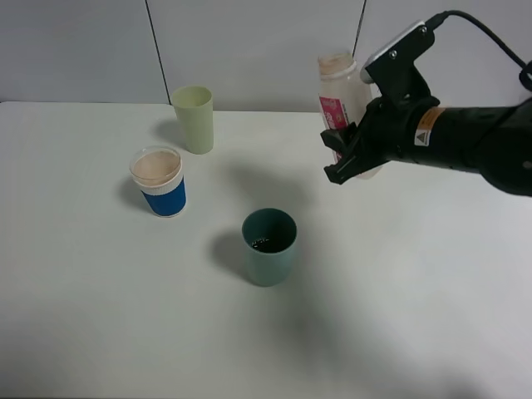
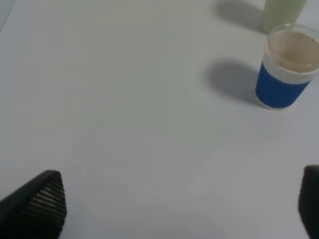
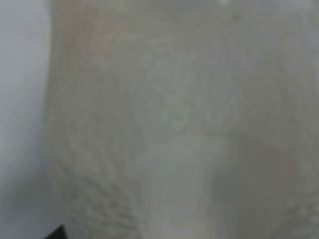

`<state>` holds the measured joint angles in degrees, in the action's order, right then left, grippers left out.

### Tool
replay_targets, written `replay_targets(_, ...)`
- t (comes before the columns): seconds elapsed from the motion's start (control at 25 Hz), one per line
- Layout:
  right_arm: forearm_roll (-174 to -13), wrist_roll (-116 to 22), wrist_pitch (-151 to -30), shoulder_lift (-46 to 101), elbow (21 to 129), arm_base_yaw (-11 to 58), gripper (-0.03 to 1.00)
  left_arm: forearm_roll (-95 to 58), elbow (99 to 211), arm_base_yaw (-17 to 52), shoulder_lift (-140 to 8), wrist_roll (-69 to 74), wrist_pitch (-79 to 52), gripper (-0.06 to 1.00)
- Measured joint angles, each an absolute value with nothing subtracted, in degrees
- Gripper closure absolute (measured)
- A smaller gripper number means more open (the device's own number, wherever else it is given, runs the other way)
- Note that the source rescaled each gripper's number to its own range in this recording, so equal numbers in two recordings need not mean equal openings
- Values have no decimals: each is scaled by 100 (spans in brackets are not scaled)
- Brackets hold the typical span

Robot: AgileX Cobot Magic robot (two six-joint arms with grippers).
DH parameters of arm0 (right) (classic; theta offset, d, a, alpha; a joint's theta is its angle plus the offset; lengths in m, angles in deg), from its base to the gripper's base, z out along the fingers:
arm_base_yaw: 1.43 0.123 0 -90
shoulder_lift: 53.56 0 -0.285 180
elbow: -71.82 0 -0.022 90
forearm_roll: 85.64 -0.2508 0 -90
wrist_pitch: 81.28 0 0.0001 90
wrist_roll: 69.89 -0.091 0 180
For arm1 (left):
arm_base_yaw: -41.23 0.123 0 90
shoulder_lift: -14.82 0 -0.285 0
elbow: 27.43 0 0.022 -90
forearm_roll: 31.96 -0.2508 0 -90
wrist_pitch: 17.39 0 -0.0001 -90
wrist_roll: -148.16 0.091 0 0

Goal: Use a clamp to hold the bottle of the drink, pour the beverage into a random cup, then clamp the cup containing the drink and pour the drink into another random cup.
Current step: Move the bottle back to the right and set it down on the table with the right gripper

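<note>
The bottle (image 1: 337,79) is hanging upright in the upper right of the high view, off the table (image 1: 416,332), with the right claw (image 1: 337,156) pinching its body. The beverage (image 1: 266,243) is already sitting dark in the teal cup (image 1: 269,253) at centre, so the bottle is likely awaiting set-down, and bare table is lying below it. The left claw (image 2: 174,201) is hovering spread, the blue cup (image 2: 285,74) ahead of it. The green cup (image 1: 193,119) is standing well apart, upper left.
</note>
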<state>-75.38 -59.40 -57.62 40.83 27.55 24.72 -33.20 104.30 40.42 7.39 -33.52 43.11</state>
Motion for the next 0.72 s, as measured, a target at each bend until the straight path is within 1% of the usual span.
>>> replay_targets(0.04, -7538, -5940, -5762, 4083, 2755, 2472, 93, -3320, 10430, 4042, 739, -3352, 4311, 17)
replay_targets(0.12, -8239, -5377, -5126, 4079, 2276, 2472, 93, -3320, 10430, 4042, 739, -3352, 4311, 17)
replay_targets(0.32, -9069, -4781, -4211, 4077, 1711, 2472, 93, -3320, 10430, 4042, 739, -3352, 4311, 17)
replay_targets(0.56, -9813, -4592, -3251, 4072, 1323, 2459, 93, -3320, 10430, 4042, 739, -3352, 4311, 17)
replay_targets(0.72, -9903, -4539, -2979, 4072, 1297, 2263, 93, -3320, 10430, 4042, 739, -3352, 4311, 17)
